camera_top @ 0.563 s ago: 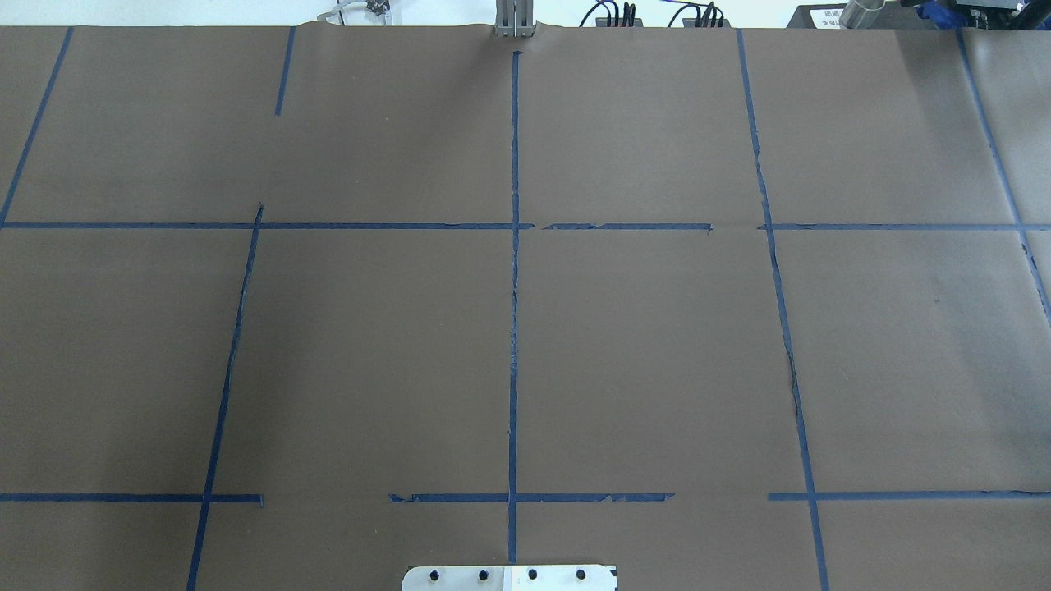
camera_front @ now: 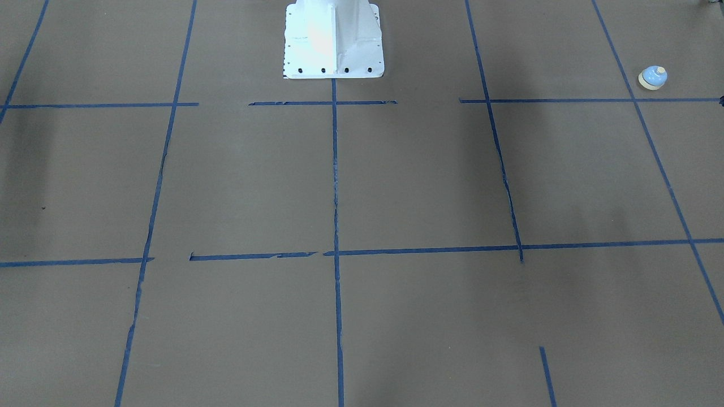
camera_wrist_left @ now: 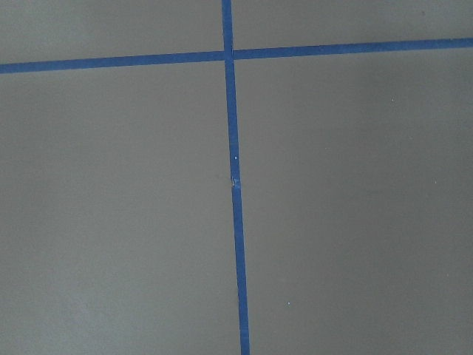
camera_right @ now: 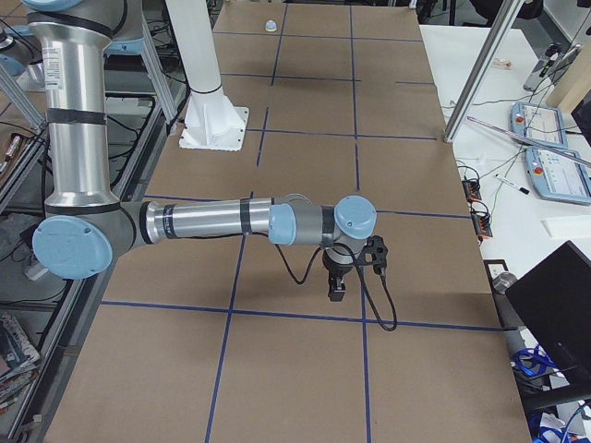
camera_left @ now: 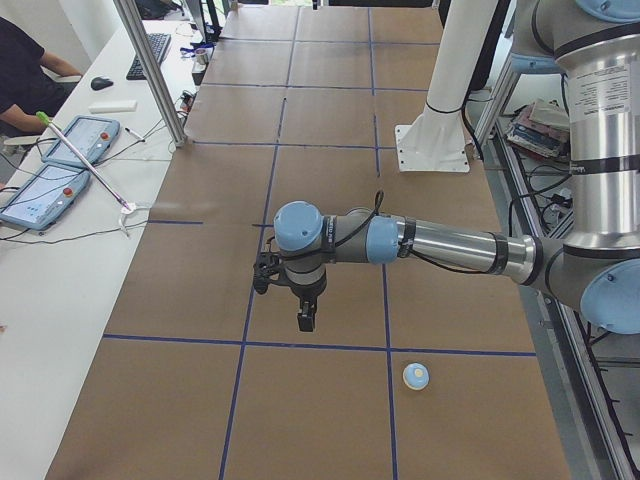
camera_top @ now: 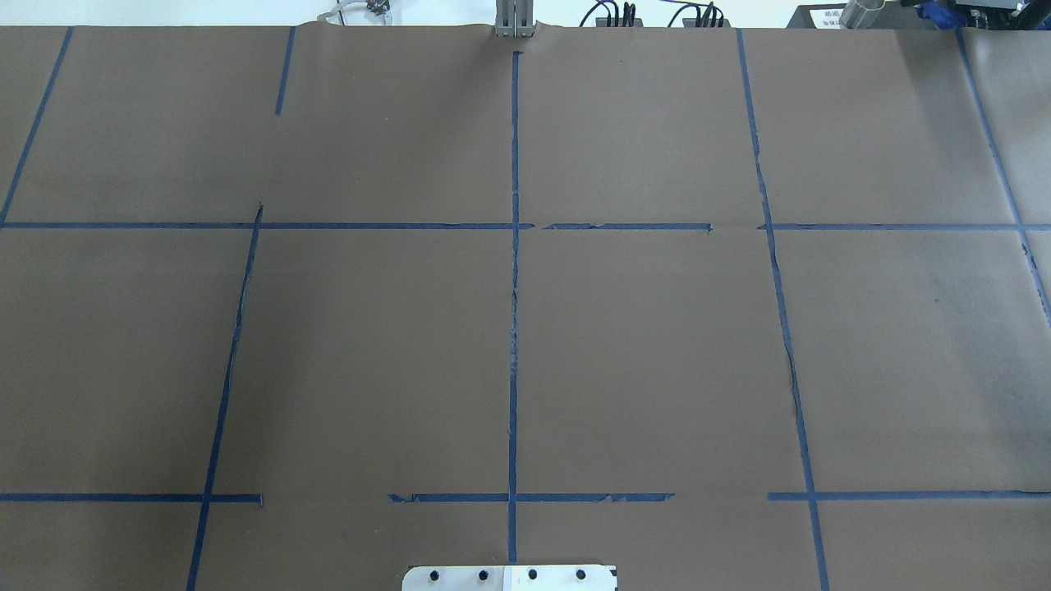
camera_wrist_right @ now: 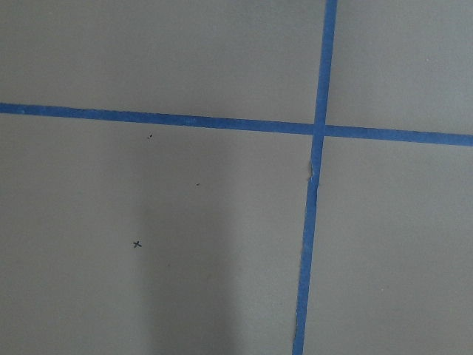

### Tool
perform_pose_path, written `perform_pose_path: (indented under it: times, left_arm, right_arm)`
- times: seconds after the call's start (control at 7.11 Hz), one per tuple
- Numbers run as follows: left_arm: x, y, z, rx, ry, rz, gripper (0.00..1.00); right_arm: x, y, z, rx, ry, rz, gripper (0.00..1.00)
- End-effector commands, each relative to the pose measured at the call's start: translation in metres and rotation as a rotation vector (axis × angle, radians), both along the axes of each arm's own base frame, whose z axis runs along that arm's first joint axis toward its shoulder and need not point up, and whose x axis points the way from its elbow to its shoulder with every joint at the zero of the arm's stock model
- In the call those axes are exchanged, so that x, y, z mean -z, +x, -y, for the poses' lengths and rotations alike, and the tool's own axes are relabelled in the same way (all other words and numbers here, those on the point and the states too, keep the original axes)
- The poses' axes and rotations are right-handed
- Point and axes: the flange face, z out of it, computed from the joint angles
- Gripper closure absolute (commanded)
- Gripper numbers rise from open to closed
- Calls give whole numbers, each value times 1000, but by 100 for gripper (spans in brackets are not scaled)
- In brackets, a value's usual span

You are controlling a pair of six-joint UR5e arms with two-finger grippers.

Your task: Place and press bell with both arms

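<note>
The bell (camera_front: 653, 77), light blue with a cream base, stands upright on the brown paper at the table's left end; it also shows in the exterior left view (camera_left: 416, 376) and, far off, in the exterior right view (camera_right: 271, 25). My left gripper (camera_left: 304, 322) hangs pointing down above the paper, apart from the bell, farther from the robot's side. My right gripper (camera_right: 336, 293) hangs pointing down above the table's other end. Both show only in the side views, so I cannot tell if they are open or shut. The wrist views show only paper and tape.
Brown paper with blue tape lines (camera_top: 514, 328) covers the table. The white pedestal base (camera_front: 334, 39) stands at the robot's edge. A metal post (camera_left: 155, 75) and tablets (camera_left: 45, 185) stand on the white side table, where a person (camera_left: 25, 75) sits.
</note>
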Motion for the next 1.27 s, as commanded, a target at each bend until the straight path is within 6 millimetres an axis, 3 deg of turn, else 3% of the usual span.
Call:
perform_pose_path:
  times: [0.0,0.7,0.84,0.99,1.13]
  left_arm:
    - [5,0,-2,-4,10,6,0]
    - [1,7,-11,-15,-1,-4,0]
    - [-10,6,-24,-19,-16,-3,0]
    - [-5,6,-26,-18,-8,-13,0]
    - [1,9,-42,-16,-16,-66,0]
  right_arm:
    - [0,-1,1,1,0,1,0]
    - [-1,-2,-1,4,-2,1,0]
    - [-2,-1,-1,3,-2,1,0]
    - [6,-1,-1,3,13,2,0]
    - [3,-1,-3,3,5,3,0]
